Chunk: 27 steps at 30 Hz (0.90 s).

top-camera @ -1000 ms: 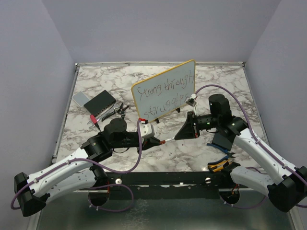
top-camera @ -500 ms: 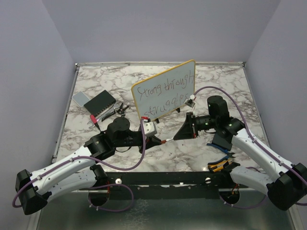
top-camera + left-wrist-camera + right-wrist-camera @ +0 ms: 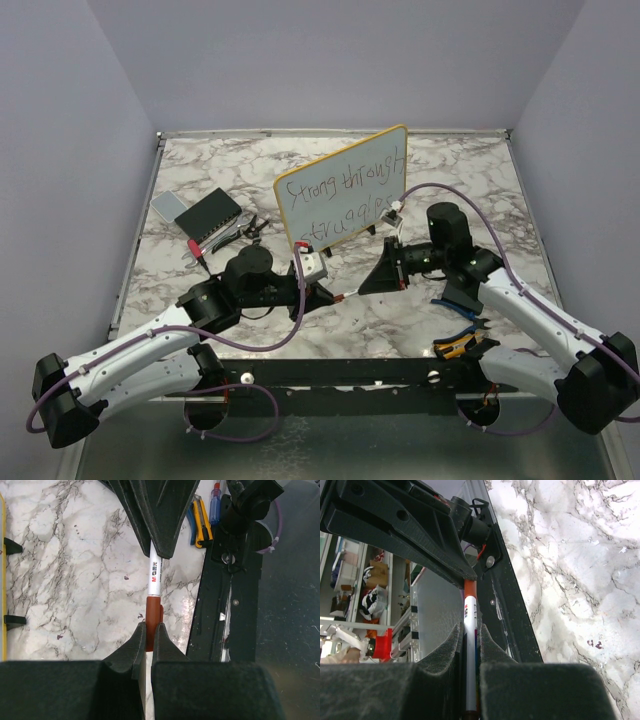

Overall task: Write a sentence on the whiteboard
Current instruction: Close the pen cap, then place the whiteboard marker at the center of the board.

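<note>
Fingers (image 3: 380, 272) on marker (image 3: 348, 293), whiteboard (image 3: 340, 190) just beyond

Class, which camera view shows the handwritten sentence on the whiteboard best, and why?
Top external: the sentence faces that camera, both lines visible on the whiteboard. Left wrist shows only the board's yellow edge and feet; right wrist shows nothing of it.

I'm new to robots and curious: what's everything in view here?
whiteboard: one, yellow-framed, standing mid-table
sentence: two lines, dark, on the whiteboard
marker: one, white with red cap, between both hands
red pen: one, lying left
dark slab: one, black, far left
grey block: one, beside the slab
hand tools: at least two, yellow and blue, near right edge
table: one, white marble
left hand: one, black, shut on the marker's cap
right hand: one, black, shut on the marker's barrel
</note>
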Each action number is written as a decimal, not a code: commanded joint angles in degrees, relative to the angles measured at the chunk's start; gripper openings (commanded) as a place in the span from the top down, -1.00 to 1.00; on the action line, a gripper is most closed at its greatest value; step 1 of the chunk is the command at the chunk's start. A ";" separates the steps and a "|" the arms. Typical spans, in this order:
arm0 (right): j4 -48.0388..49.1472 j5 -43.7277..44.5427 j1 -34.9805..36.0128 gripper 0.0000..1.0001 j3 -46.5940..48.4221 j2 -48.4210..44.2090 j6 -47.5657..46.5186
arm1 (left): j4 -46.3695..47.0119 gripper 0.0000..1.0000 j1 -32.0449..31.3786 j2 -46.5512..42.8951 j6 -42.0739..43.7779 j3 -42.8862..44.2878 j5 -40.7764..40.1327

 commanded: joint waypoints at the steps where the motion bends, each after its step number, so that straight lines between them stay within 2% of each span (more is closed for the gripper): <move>1: 3.41 -1.38 2.81 0.95 -1.56 1.16 2.07 | 10.76 1.00 0.08 -0.32 -1.54 0.25 -2.77; 20: 7.48 0.35 8.49 0.96 -1.85 5.11 3.90 | 11.94 1.00 1.70 -0.95 -2.26 -0.55 -4.17; 22: 7.09 3.88 8.56 0.97 -1.69 4.77 3.95 | 11.94 1.00 1.86 -0.95 -2.17 -0.75 -3.93; 26: -0.17 19.81 8.45 0.99 -0.02 3.66 2.72 | 9.60 0.99 1.94 -0.02 -0.64 -0.27 -2.70; 27: -1.85 22.61 8.43 0.99 0.45 3.82 2.32 | 8.13 0.68 2.01 0.47 -0.37 0.08 -3.03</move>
